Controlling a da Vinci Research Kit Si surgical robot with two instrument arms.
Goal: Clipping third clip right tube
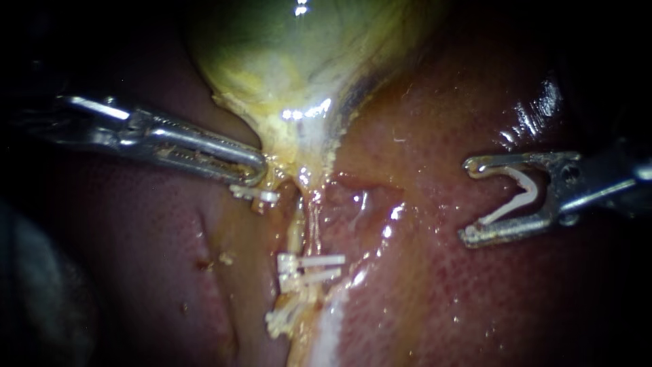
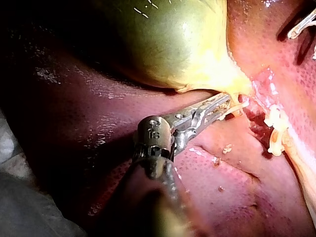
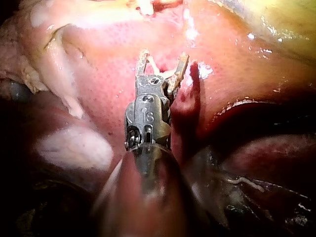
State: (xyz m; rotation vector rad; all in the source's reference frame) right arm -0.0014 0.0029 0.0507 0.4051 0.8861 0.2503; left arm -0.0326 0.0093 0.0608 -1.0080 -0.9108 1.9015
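My right instrument [image 1: 470, 200] comes in from 3 o'clock in the endoscope view. Its jaws are spread wide and grip a loaded clip [image 1: 526, 197], a white V-shaped piece not yet folded. One leg rests against each jaw, and the mouth faces 9 o'clock. In the right wrist view the same clip sits seated between the jaws, which hang over bare red liver [image 1: 421, 285] and touch no tube.

My left instrument [image 1: 252, 173] comes in from 9 o'clock. Its jaws are closed on the narrow lower end of the yellow-green gallbladder [image 1: 285, 75], and the left wrist view shows the same grasp.

From that narrow end a pale tube [image 1: 297, 234] runs toward 6 o'clock through the middle of the view. It is well apart from the loaded clip, at that clip's 9 o'clock. The paired clips [image 1: 316, 261], both closed, lie side by side across the tube. A lower clip [image 1: 282, 319] sits further toward 6 o'clock. An upper clip [image 1: 255, 195] lies just beneath the left jaws' tip. I cannot tell whether this is the right tube.
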